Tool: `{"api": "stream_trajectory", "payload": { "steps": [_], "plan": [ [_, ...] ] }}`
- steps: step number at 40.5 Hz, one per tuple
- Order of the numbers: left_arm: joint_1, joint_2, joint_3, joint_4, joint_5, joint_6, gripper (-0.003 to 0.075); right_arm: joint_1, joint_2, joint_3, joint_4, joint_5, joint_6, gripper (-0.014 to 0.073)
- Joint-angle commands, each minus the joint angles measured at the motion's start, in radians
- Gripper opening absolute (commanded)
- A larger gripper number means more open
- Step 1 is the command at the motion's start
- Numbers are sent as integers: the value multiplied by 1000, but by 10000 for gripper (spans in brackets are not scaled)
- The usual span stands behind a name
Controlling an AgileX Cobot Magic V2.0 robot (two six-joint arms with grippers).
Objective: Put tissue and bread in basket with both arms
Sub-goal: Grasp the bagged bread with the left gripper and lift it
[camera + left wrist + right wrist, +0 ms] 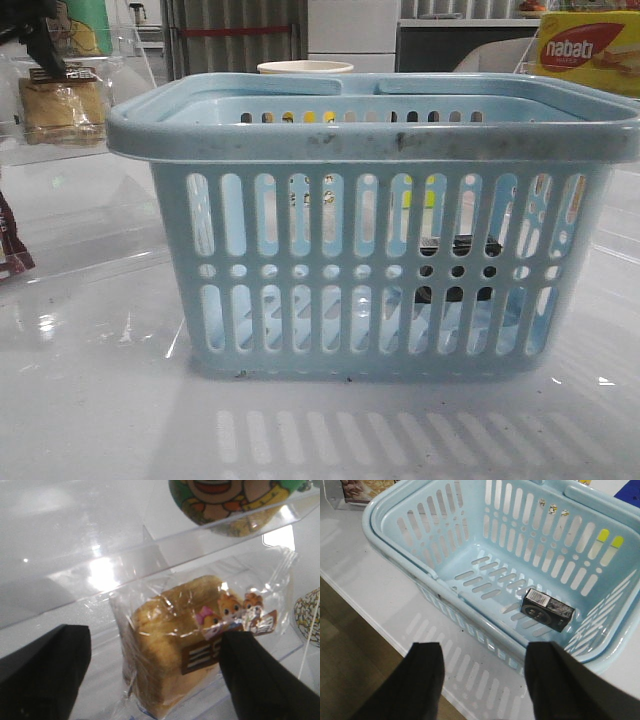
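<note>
Left wrist view shows the left gripper (pixel 150 675) spread wide with one finger on either side of the bread (pixel 175 640), which sits in its clear packet on a clear plastic shelf (pixel 75 575); the packet's label strip faces the camera. The loaf's long axis seems to run away from the camera, so the fingers straddle its short width. To grip well, I'd say the arm should come a little lower and centre on the loaf before closing gently, since the soft bread will squash and the slippery film may slide. In the front view the bread (pixel 62 108) sits at the far left, behind the basket (pixel 375 150). The right gripper (pixel 485 680) is also open and holds nothing, hovering above the basket (pixel 385 535). The tissue (pixel 547 610) already lies flat on the basket floor, its long axis slanted across the floor slots.
</note>
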Motion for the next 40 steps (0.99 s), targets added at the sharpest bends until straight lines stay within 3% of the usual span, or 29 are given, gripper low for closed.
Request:
{"api": "stream_trajectory", "payload": {
  "steps": [1,13,20,40],
  "plan": [
    [-3,-43,-38,-30,-73,4,542,0,-9,-26,27,-60,-11,477],
    [-3,-43,-38,-30,-75,4,228,0,-9,-26,27,-60,-11,477],
    [-3,-59,-38,-30,-45,4,91,0,-9,-26,27,-60,-11,477],
    [-5,-266,-38,-30,78,17,93,0,-9,-26,27,-60,-11,477]
  ]
}}
